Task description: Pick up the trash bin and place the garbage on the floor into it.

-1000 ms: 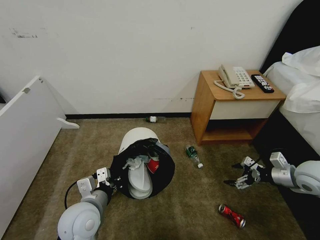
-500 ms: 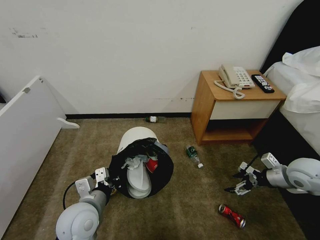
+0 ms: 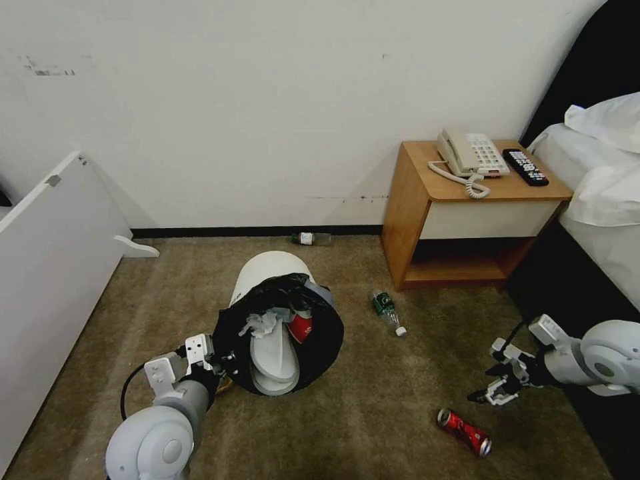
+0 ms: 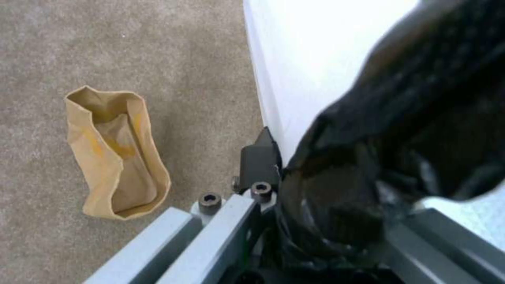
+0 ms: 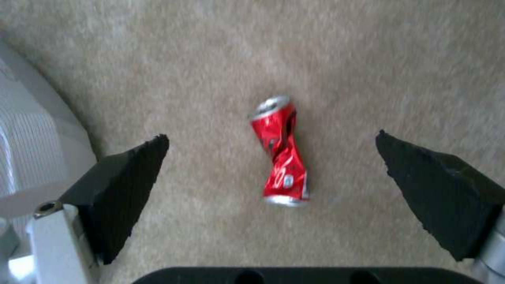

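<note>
The trash bin [image 3: 265, 275], white with a black bag [image 3: 324, 341] over its rim, hangs tilted with its mouth facing me. My left gripper [image 3: 215, 363] is shut on its near rim [image 4: 337, 189], one finger [image 4: 259, 157] outside the wall. Inside lie white slippers [image 3: 273, 357], a tissue and something red. A crushed red can [image 3: 465, 432] lies on the floor [image 3: 373, 407]. My right gripper [image 3: 497, 388] hovers open just above and beyond it. The can [image 5: 281, 152] sits centred between the fingers [image 5: 131, 173]. A brown paper bag [image 4: 116, 154] lies beside the bin. Two green-labelled bottles [image 3: 387, 311] [image 3: 311, 238] rest on the carpet.
A wooden nightstand [image 3: 467, 220] with a phone [image 3: 470, 155] and remote [image 3: 525, 167] stands at the back right. A bed [image 3: 600, 200] runs along the right edge. A white panel [image 3: 53, 267] leans at the left. Open carpet lies between bin and can.
My right gripper has dropped and swung right toward the red can, still open. The left arm has carried the bin slightly leftward.
</note>
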